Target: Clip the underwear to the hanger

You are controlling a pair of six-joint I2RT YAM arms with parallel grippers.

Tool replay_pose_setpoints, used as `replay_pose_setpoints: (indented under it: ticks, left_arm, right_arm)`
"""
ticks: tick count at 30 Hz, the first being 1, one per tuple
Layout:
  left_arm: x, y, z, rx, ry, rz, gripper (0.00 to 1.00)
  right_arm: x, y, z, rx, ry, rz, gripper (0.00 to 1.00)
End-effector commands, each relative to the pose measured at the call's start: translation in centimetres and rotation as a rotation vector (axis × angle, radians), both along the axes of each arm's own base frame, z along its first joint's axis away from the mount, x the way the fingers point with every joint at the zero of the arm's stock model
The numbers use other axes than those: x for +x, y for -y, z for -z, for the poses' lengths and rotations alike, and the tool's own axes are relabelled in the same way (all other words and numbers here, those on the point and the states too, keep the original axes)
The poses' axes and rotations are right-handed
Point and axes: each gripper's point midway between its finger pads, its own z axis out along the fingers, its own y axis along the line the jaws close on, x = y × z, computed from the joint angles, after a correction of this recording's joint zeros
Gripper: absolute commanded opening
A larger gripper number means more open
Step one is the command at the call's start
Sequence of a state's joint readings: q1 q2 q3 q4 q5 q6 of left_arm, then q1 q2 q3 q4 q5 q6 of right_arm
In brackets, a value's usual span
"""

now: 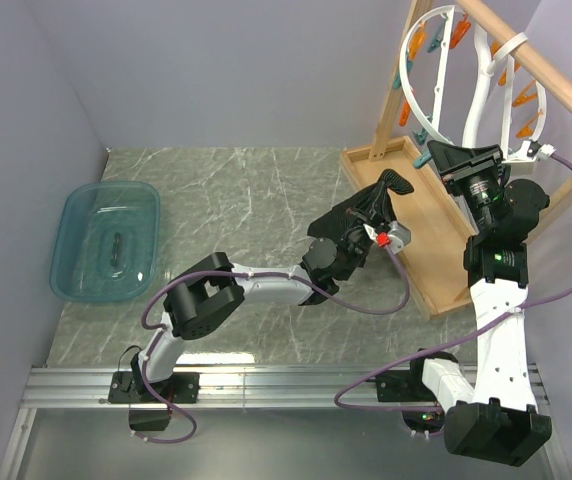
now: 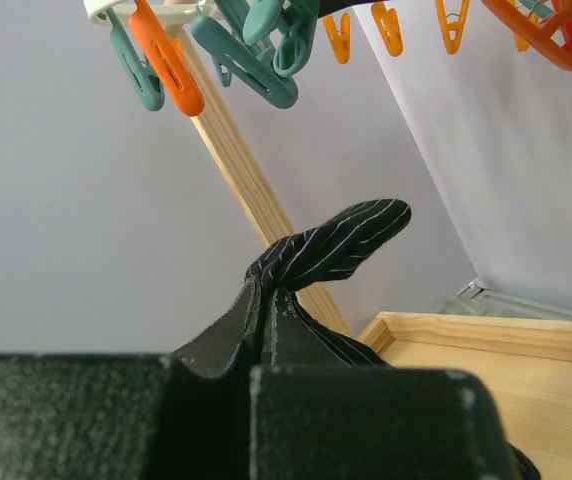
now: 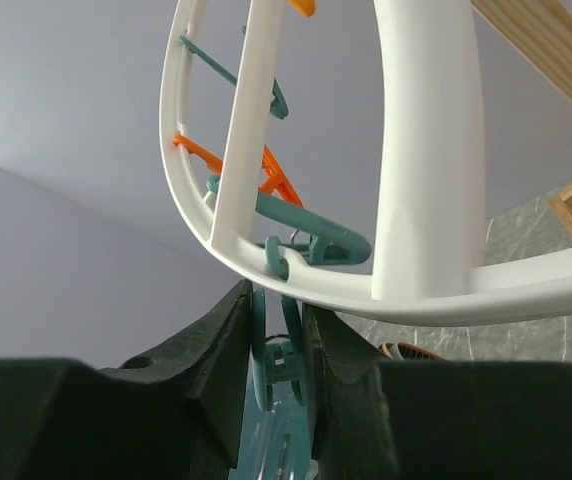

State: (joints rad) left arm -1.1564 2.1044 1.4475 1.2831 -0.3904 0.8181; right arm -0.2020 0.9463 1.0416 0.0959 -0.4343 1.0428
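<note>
1. At the table's right rear, I log a large white round plastic drying hanger (image 3: 426, 150). It is a smooth ring with curved crossbars, hung on a pale wooden frame rack (image 1: 536, 57).
2. Glossy orange plastic clothespins (image 2: 169, 62) and teal plastic clothespins (image 2: 248, 62) dangle from the ring in a loose cluster.
3. My right gripper (image 3: 274, 310) has matte black, grainy fingers. They are closed on one teal plastic peg (image 3: 271, 358), which stands upright between the pads just under the ring's rim.
4. My left gripper (image 2: 264, 300) has its fingers fully closed, pinching the soft black underwear (image 2: 331, 245), a fabric with fine white pinstripes.
5. A rounded fold of the underwear juts above the fingertips and curls to the right.
6. The garment is held off the table, beside the left edge of the rack's flat wooden base tray (image 1: 421, 215). It sits below the clothespins and apart from them.
7. The table top (image 1: 246, 200) is grey-green, marble-patterned and smooth.
8. A translucent blue plastic tub (image 1: 106, 240) with rounded corners sits at the table's left, well apart from both arms.
</note>
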Motion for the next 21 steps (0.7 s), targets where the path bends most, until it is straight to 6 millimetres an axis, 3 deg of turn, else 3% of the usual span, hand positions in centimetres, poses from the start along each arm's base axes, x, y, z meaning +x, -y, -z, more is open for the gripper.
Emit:
replay_pose_setpoints:
  ticks: [1,11,21]
  left_arm:
    - [-4.7,-8.4,-12.2,-0.478,0.255,0.007,0.0]
    - [-5.6,-9.9,-14.7,-0.528,0.296,-0.003,0.0]
    - [-5.8,-10.0,-15.6,-0.541,0.312,-0.007,0.0]
  right_arm:
    - [0.8,-0.2,3.0,0.081,-0.127,-0.025,0.0]
    - [0.9,-0.3,3.3,0.088,-0.135,-0.03,0.0]
    - [0.8,-0.6,4.0,0.107,-0.161,-0.053,0.0]
